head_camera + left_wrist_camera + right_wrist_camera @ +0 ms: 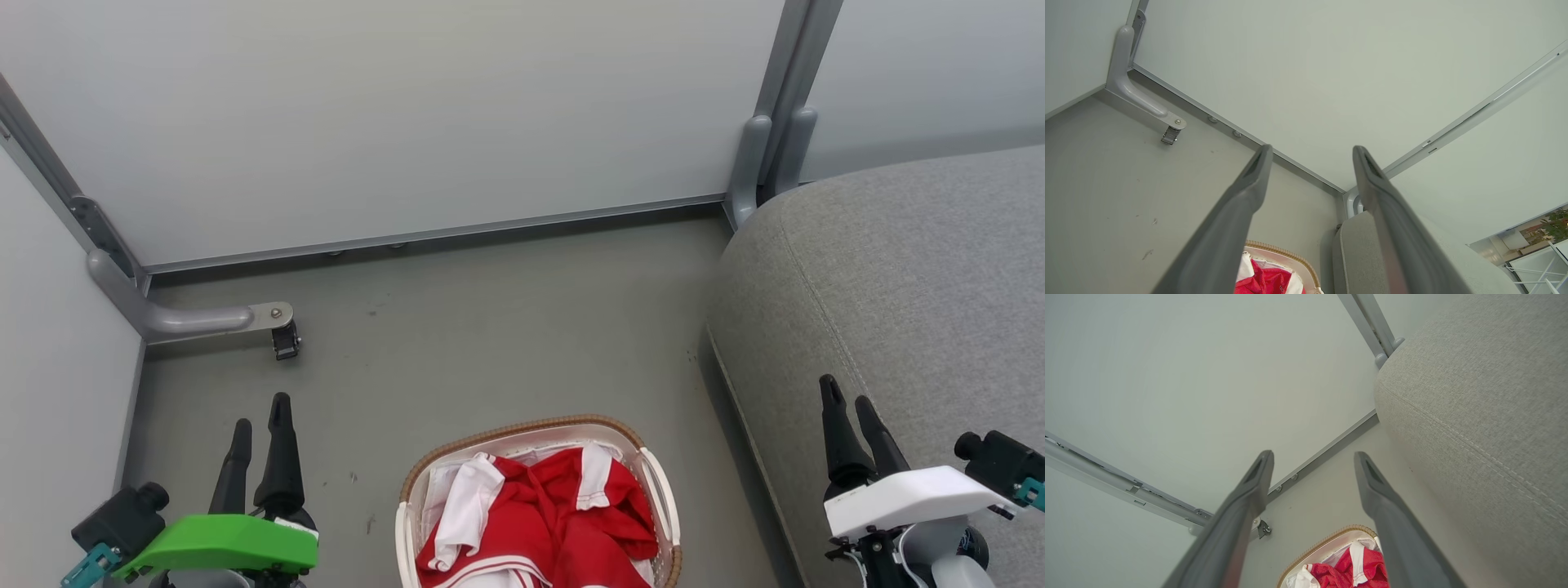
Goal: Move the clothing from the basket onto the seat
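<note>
Clothing, a red-and-white heap, lies inside the basket on the floor, near the grey seat. Left fingers and right fingers stand spread apart and empty, flanking the basket and touching nothing. Likely faults from here: a pinch that catches the white lining or the woven rim along with the fabric, which would lift or tip the light basket; a shallow grip on one fold, which would let tangled garments trail and drop onto the floor short of the seat; a reach that strikes the basket wall and pushes it away.
</note>
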Motion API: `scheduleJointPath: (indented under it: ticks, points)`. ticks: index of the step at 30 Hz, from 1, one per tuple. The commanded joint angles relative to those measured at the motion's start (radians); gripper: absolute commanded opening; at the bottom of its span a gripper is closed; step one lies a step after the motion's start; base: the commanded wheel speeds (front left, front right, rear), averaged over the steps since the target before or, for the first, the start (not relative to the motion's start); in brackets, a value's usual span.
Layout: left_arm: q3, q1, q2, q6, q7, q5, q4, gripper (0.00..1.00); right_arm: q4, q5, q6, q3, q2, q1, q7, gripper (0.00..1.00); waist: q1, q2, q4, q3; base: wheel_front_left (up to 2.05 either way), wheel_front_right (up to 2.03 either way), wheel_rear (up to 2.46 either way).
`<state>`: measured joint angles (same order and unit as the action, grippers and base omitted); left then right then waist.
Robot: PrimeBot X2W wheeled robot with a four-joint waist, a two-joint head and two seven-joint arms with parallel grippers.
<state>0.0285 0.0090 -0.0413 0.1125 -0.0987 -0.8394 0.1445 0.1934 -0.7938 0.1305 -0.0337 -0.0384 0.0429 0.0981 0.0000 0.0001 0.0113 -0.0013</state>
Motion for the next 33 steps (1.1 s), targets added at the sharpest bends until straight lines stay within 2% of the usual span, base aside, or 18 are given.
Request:
scheduleJointPath:
  ticks: [1,14,33]
  points:
    - [0.001,0.003,-0.007,-0.006,-0.009,0.039,-0.015,1.0,-0.016,0.034,0.0,0.003,-0.007,-0.004,0.01,1.0,0.0,-0.0001,0.0,0.0,0.0,0.0,0.0]
    - [0.015,0.039,-0.008,-0.019,-0.047,0.241,-0.001,1.0,-0.015,0.262,0.0,0.041,-0.009,-0.02,0.047,1.0,0.0,-0.0001,0.004,-0.002,0.0,0.0,0.0]
    - [0.035,0.057,-0.01,-0.02,-0.093,0.412,0.046,1.0,0.011,0.453,0.0,0.083,-0.011,-0.027,0.093,1.0,0.0,-0.0001,0.009,-0.001,0.0,0.0,0.0]
